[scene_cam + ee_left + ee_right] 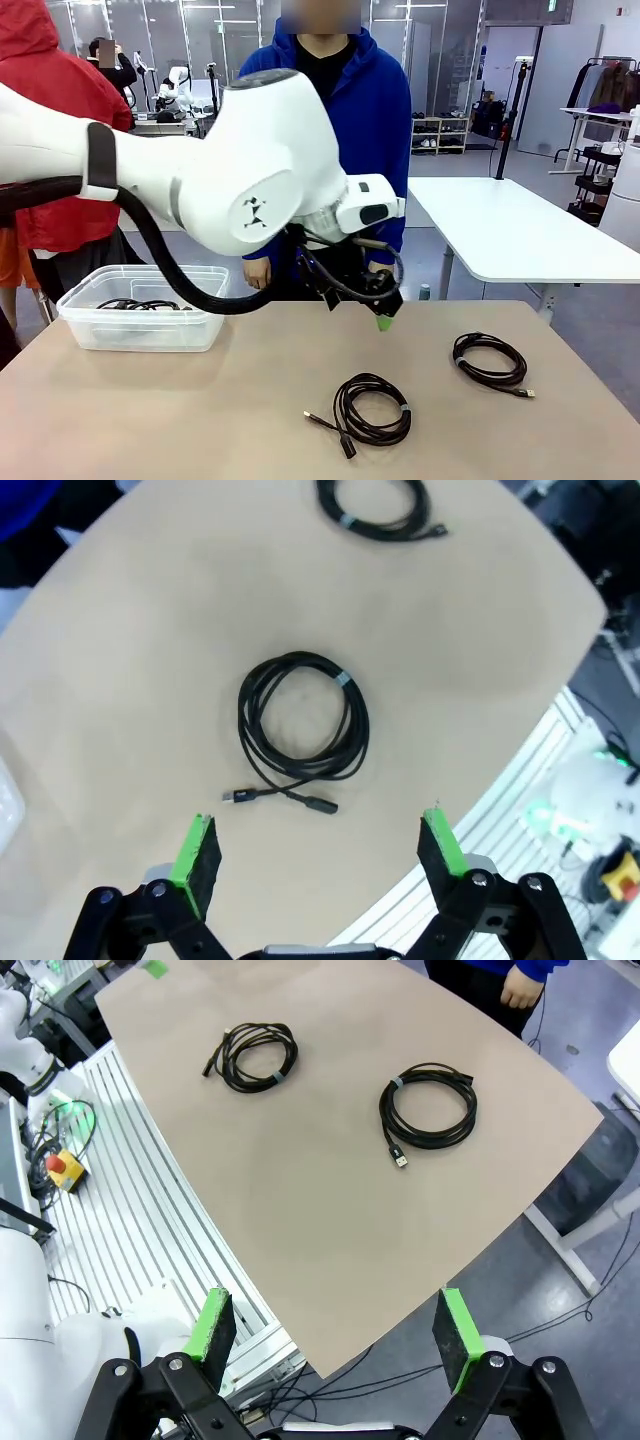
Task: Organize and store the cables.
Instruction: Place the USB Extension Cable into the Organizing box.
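Cable coil: hovering L gripper wide open & empty, sighting coil at 12 o'clock, tail running 9-to-3, R gripper farther, also open.

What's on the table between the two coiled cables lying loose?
Nothing. In the front view, only bare tabletop lies between the middle cable and the right-hand cable; the right wrist view agrees.

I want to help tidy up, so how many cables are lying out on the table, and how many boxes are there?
Cables lying loose on the table: 2
Clear box: 1 (black cable inside, too tangled to count)
Total: 3
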{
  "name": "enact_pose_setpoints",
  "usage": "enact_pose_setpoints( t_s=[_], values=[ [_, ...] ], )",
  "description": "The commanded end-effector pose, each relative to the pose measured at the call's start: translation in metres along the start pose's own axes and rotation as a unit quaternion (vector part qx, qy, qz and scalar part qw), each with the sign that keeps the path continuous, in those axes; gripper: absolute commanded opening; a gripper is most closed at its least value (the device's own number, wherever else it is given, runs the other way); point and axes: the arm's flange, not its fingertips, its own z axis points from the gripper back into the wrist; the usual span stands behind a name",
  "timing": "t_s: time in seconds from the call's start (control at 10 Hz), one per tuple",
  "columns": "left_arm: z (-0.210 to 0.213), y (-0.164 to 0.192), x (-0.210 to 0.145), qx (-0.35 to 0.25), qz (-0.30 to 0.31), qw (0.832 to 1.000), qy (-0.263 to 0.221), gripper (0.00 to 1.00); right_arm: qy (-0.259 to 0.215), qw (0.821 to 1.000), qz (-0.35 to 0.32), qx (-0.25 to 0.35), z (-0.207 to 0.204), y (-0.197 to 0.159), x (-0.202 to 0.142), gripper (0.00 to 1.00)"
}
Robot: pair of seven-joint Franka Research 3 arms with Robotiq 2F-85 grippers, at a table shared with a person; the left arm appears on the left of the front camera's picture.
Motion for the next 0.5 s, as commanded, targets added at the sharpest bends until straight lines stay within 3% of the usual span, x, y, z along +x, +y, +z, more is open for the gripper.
enact_pose_setpoints(
  t_s=[0.0,0.1,0.4],
  values=[
    [-0.027,-0.035,0.013,0.024,0.060,0.998,0.018,1.00,-0.003,1.000,-0.001,0.002,0.000,0.001,0.002,1.00],
    [-0.042,-0.041,0.012,0.044,0.081,0.995,0.032,1.00,-0.003,1.000,-0.001,0.002,0.000,0.001,0.002,1.00],
    [-0.080,-0.040,0.011,0.017,0.163,0.985,0.056,1.00,-0.003,1.000,-0.001,0.002,0.000,0.001,0.002,1.00]
  ],
)
